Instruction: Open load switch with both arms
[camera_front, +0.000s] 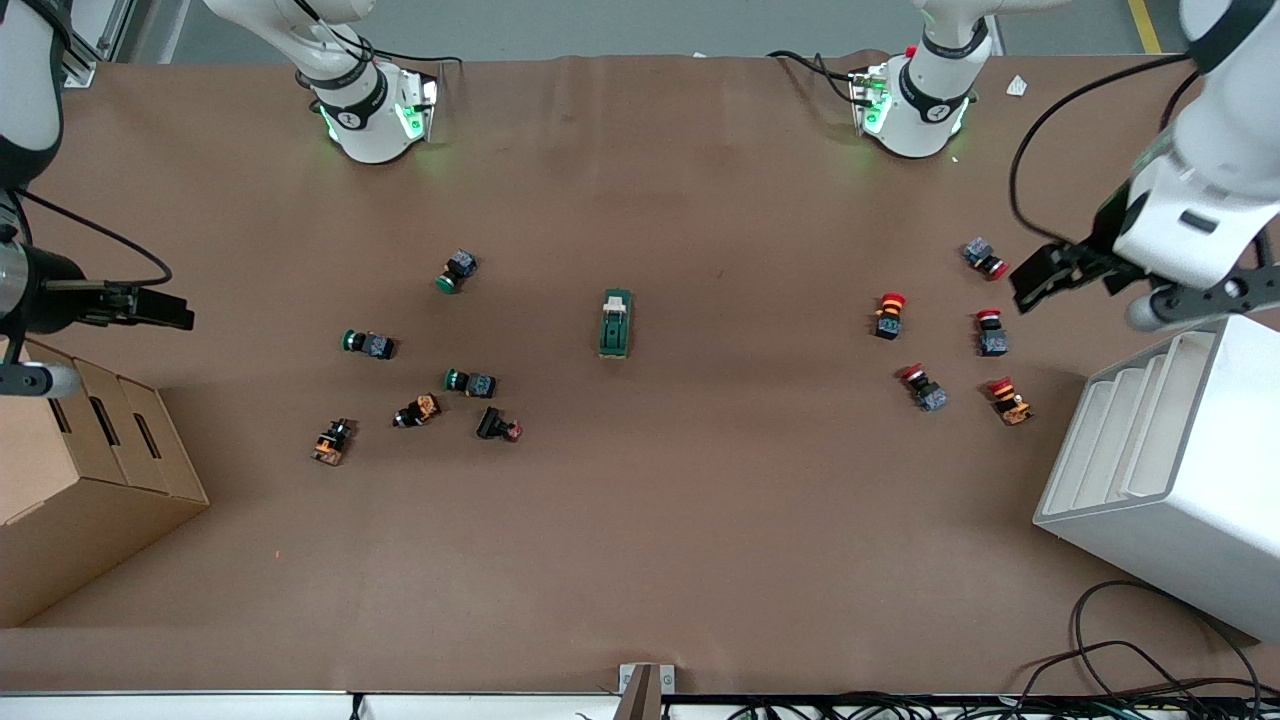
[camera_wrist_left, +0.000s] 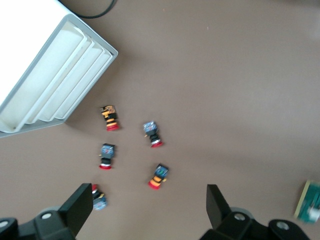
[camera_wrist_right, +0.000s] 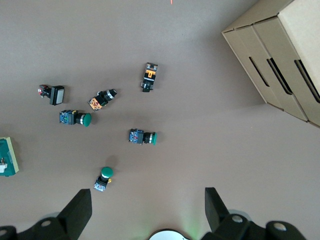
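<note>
The load switch (camera_front: 616, 322), a dark-green block with a white lever piece, lies flat at the middle of the table; it also shows at the edge of the left wrist view (camera_wrist_left: 311, 201) and of the right wrist view (camera_wrist_right: 7, 156). My left gripper (camera_front: 1040, 280) (camera_wrist_left: 148, 200) hangs open over the table at the left arm's end, beside the red push-buttons, with nothing between its fingers. My right gripper (camera_front: 170, 310) (camera_wrist_right: 147, 200) hangs open and empty at the right arm's end, above the table by the cardboard box. Both are well away from the switch.
Several red-capped push-buttons (camera_front: 990, 332) lie toward the left arm's end, several green and orange ones (camera_front: 470, 382) toward the right arm's end. A cardboard box (camera_front: 90, 470) and a white slotted rack (camera_front: 1180, 470) stand at the table's two ends. Cables (camera_front: 1150, 670) lie at the near edge.
</note>
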